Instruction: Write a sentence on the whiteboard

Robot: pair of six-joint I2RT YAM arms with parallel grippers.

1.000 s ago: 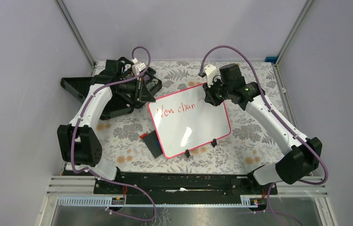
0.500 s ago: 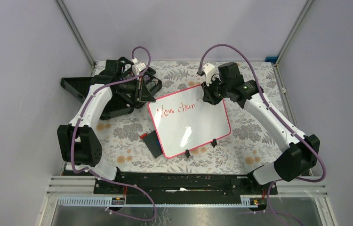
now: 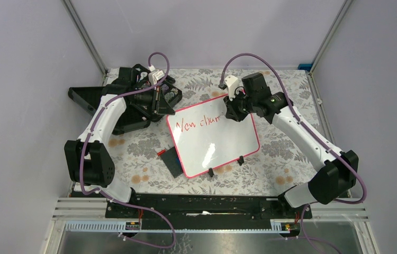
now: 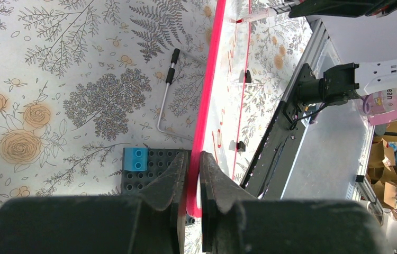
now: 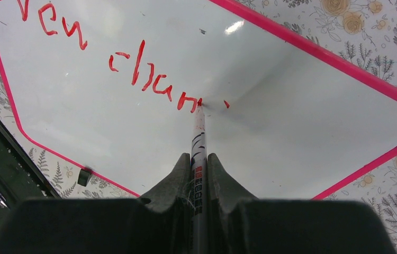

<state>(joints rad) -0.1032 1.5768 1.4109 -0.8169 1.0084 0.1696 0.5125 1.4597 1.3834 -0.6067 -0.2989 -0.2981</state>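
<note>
Across the middle of the floral worktop (image 3: pixel 133 153), the whiteboard (image 3: pixel 215 145) is sitting askew, its pink frame turned so that one far corner is pointing at the left arm and the other at the right. The sentence (image 3: pixel 200 122) is running in red along the board's far edge, reading roughly "New cham", and it is ending right where the right arm is working. The right gripper (image 5: pixel 198 159) is hanging over that far right part of the board with its jaws pinched nearly shut on the marker (image 5: pixel 198 135). The marker's long axis is pointing straight out from between the fingers, and its tip is touching the white surface just past the last red letter, with a small red dot lying a little further on. Judging from this, the next stroke is depending on the bare board beside the tip, away from the written letters, and on the blank area below the line, both nearer the right arm than the left. The left gripper (image 4: pixel 194 159) is clamping the frame at the far left corner, nearly closed, apparently steadying the board, beside a dark grey plate (image 4: pixel 149 172) carrying a blue block.
</note>
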